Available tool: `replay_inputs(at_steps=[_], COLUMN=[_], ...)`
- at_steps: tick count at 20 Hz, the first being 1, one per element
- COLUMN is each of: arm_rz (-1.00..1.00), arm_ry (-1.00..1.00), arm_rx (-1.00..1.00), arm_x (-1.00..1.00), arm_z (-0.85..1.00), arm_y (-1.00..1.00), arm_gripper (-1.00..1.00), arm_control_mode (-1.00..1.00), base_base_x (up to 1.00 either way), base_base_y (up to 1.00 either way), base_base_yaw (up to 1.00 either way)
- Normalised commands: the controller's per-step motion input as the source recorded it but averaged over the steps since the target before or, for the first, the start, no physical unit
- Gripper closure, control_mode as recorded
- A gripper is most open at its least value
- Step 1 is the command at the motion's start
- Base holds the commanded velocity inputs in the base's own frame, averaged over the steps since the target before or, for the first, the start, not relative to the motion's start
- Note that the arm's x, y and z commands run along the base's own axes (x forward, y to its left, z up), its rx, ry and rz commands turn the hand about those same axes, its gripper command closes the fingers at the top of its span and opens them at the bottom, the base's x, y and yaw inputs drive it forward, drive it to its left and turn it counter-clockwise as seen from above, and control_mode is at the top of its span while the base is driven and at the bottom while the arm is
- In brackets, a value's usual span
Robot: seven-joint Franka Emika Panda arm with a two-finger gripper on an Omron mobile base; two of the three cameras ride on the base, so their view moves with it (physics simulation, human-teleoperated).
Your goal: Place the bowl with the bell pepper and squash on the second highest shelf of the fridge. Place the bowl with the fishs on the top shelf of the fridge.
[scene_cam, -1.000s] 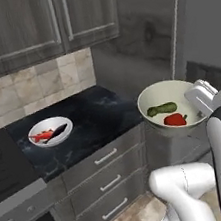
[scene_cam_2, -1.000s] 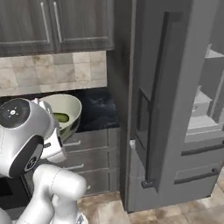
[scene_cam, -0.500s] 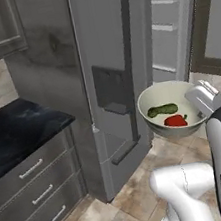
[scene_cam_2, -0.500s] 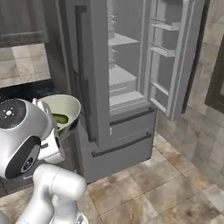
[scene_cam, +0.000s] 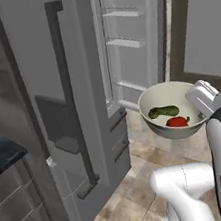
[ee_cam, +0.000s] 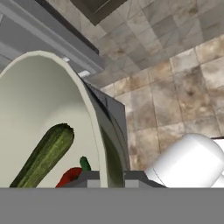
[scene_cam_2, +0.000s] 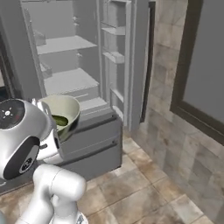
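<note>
Fridge (scene_cam: pixel 76 103) stood tall and grey, right door swung open, pale interior showing in the right base view. Top shelf of the fridge (scene_cam_2: pixel 65 43) lay flat and bare; the second highest shelf (scene_cam_2: pixel 70 80) sat below it, also bare as far as could be seen. Narrow door racks (scene_cam: pixel 124 42) lined the open door.

Bowl (scene_cam: pixel 169 109) hung in the air in front of the open fridge, near its lower drawers, carried level. Pale, smooth, rigid-looking; probably light but slick on the glaze, and likely to spill if tipped. The rim was the sensible place to hold it, and it was so held.

Fingers (ee_cam: pixel 111 177) were pinched narrow on the bowl's rim, one inside the wall, one outside.

Squash (scene_cam: pixel 163 111), dark green and elongated, lay loose in the bowl. Bell pepper (scene_cam: pixel 176 122), glossy red, sat just beside it. Both could roll under a sharp tilt, so the lift to the shelf would want a steady wrist.
</note>
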Motion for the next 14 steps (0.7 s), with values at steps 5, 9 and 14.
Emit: replay_inputs(at_steps=[5,9,14], arm_rz=[0.00,0.00,0.00], arm_ry=[0.00,0.00,0.00], arm_rx=[0.00,0.00,0.00], arm_x=[0.00,0.00,0.00], arm_z=[0.00,0.00,0.00], arm_y=[0.00,0.00,0.00], arm_gripper=[1.00,1.00,1.00], arm_control_mode=[1.00,1.00,1.00], base_base_x=[0.54,0.03,0.02], base_base_y=[-1.00,-0.68,-0.60], base_base_yaw=[0.33,0.74,0.82])
